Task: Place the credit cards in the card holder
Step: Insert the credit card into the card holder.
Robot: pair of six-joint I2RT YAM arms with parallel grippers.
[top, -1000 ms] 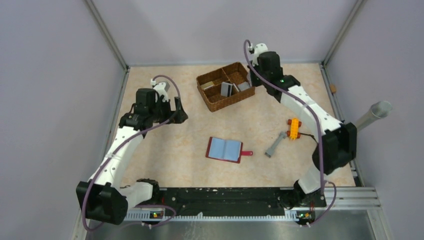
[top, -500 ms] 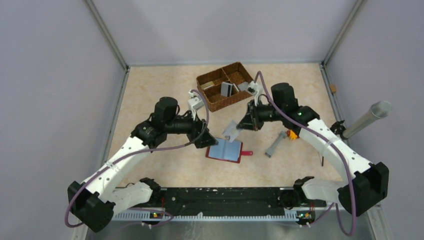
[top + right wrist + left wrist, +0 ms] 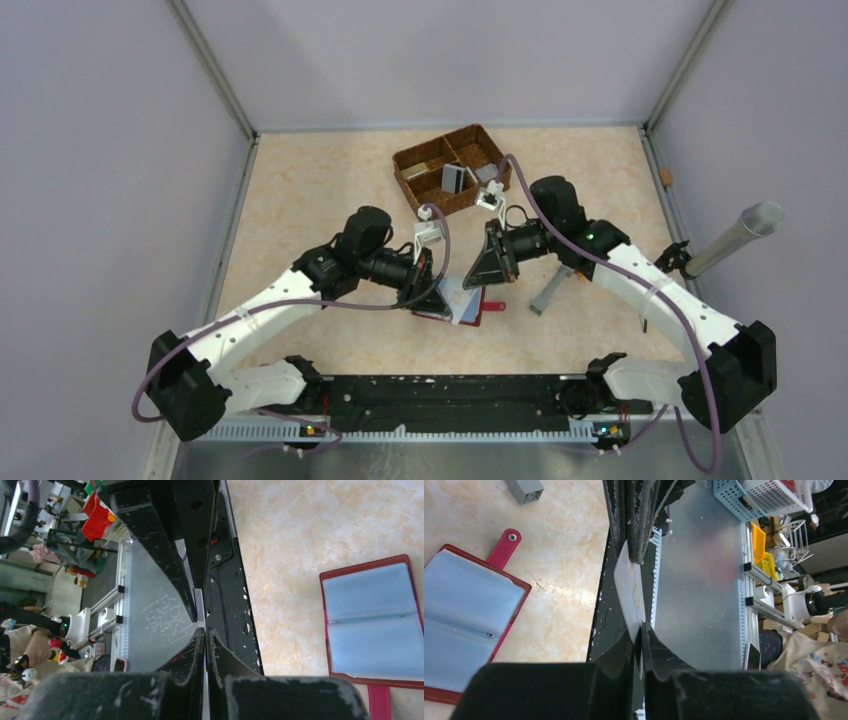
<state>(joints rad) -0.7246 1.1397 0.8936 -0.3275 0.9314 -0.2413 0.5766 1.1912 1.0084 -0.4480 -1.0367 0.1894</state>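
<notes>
The card holder point(image 3: 469, 615) lies open and flat on the table point(image 3: 320, 190), clear pockets up. It sits at the centre of the top view, half covered by the two arms that meet above it. One pale card point(image 3: 630, 587) hangs in the air over the middle of the table, roughly above the holder and not yet in any pocket.

A second ago the left pincer point(image 3: 638, 630) stood wide open a little left of the middle of the frame, and the right one was up over the wicker basket point(image 3: 450, 170). Since then both have come to the middle. The left pincer has now closed on the card's lower edge, while the right pincer point(image 3: 205, 630) is clamped on the opposite edge, so the card is pinched at both ends.

This looks like a hand-over or a re-grip. The card probably needs a better angle before it can slide into a pocket, and one pincer will have to let go first. More cards point(image 3: 453, 178) stand in the basket at the upper middle, so most of the task seems to remain.
</notes>
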